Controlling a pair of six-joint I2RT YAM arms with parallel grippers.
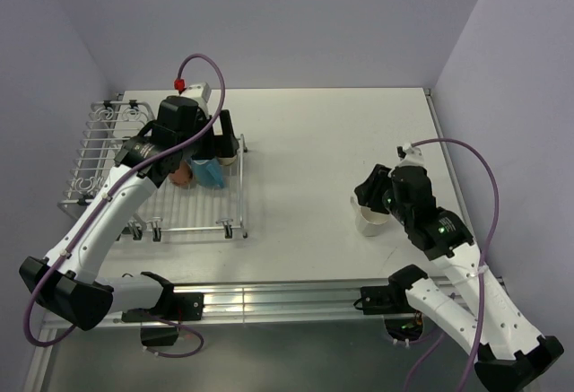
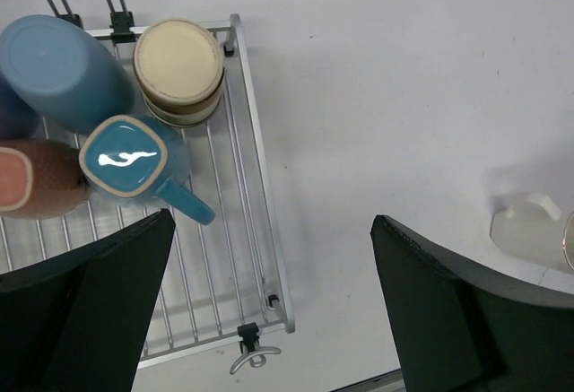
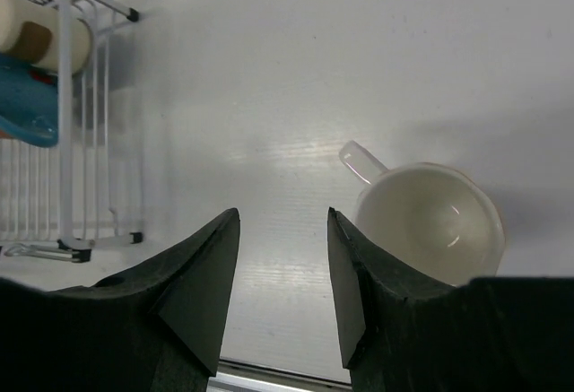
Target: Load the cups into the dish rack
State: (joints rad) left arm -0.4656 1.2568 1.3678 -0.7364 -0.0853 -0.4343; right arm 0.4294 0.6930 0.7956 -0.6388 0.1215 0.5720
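Right wrist view: right gripper [image 3: 283,217] half-open, empty, beside cream-white mug [image 3: 430,222], poised for grasp; left gripper [image 2: 273,222] wide open, empty, over dish rack [image 2: 224,266]

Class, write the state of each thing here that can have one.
left hand: open, empty, above the dish rack
right hand: open, empty, beside the white mug
white mug: upright, empty, on table
cream cup: base up in dish rack
teal mug: base up in dish rack
blue cup: leaning in dish rack
salmon cup: leaning in dish rack

Four cups [image 2: 126,159], perhaps five, inverted in the dish rack [image 2: 274,230]; white mug [image 3: 430,222] upright, well apart.
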